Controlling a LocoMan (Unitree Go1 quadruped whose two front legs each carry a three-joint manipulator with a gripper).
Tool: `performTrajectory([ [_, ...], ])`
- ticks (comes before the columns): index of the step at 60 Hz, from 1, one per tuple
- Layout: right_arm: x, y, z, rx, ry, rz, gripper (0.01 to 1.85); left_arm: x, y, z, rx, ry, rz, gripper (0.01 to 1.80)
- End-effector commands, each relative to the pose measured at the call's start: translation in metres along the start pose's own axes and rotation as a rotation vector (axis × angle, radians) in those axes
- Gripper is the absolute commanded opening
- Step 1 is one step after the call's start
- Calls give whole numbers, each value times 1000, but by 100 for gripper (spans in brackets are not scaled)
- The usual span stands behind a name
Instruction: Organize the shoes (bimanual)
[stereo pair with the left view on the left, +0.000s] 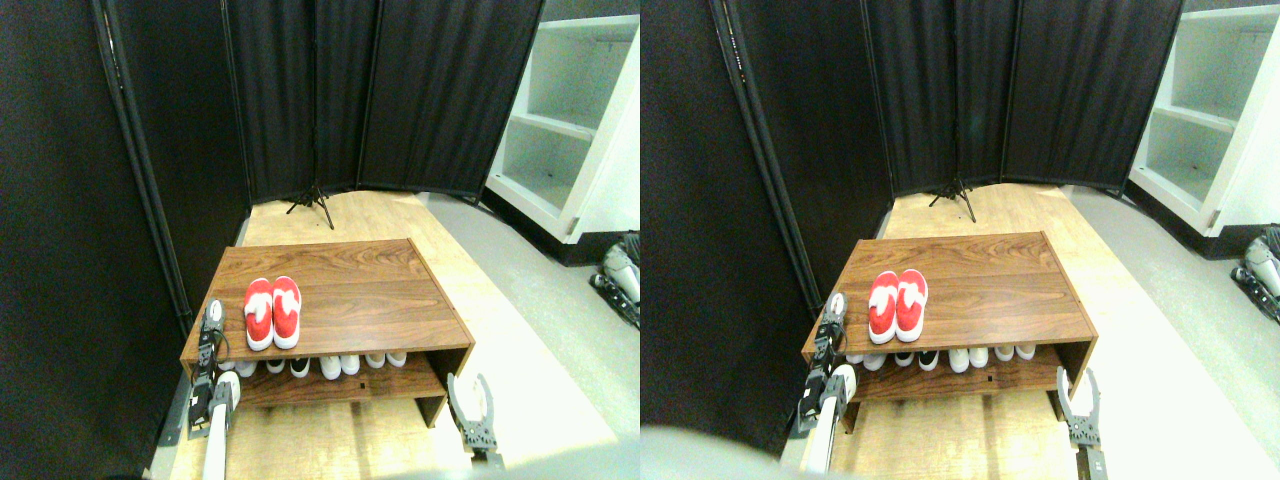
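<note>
Shoes (272, 312) paired by rack (400, 300) left-front edge | right hand (470, 392) open — left hand (211, 322) unclear

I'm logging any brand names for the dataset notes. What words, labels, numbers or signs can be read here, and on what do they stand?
None can be read.
Red shoes: each has a white patch on top, too small to show any lettering.
Row of white and black shoes on the lower shelf: only toes show, no marks legible.
Wooden shoe rack, black folding screen, white shelving unit: no text visible.
</note>
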Motion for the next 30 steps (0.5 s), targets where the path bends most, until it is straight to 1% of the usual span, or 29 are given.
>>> performTrajectory([
  [1,0,1,0,13,4,24,24,-4,-10,13,-38,-8,-49,1],
  [4,0,1,0,15,6,23,22,-11,-11,23,-65,12,-56,1],
  [6,0,0,1,6,-3,19,23,-14,-9,29,-59,13,-58,1],
  [7,0,0,1,6,-3,19,23,-14,-9,29,-59,13,-58,1],
  [10,-1,0,1,10,-11,14,24,-20,-7,41,-64,16,-74,1],
  [15,-1,0,2,21,-8,27,23,-31,-5,52,-67,-12,-87,1],
  [17,-1,0,2,19,-8,28,23,-32,-5,53,-67,-13,-90,1],
  [18,-2,0,2,8,-5,25,23,-39,-5,57,-65,-15,-99,1],
  [19,-2,0,2,8,-5,25,23,-39,-5,57,-65,-15,-99,1],
  [21,-2,1,1,12,-1,28,24,-46,-6,59,-63,-17,-107,1],
  [23,-2,1,1,13,-2,28,24,-48,-6,59,-65,-17,-109,1],
  [27,-2,2,0,12,-4,30,24,-64,-9,61,-77,-2,-122,1],
  [28,-2,2,0,12,-4,30,24,-64,-9,61,-77,-2,-122,1],
  [30,-2,2,0,16,-1,34,24,-72,-10,62,-83,6,-130,1],
])
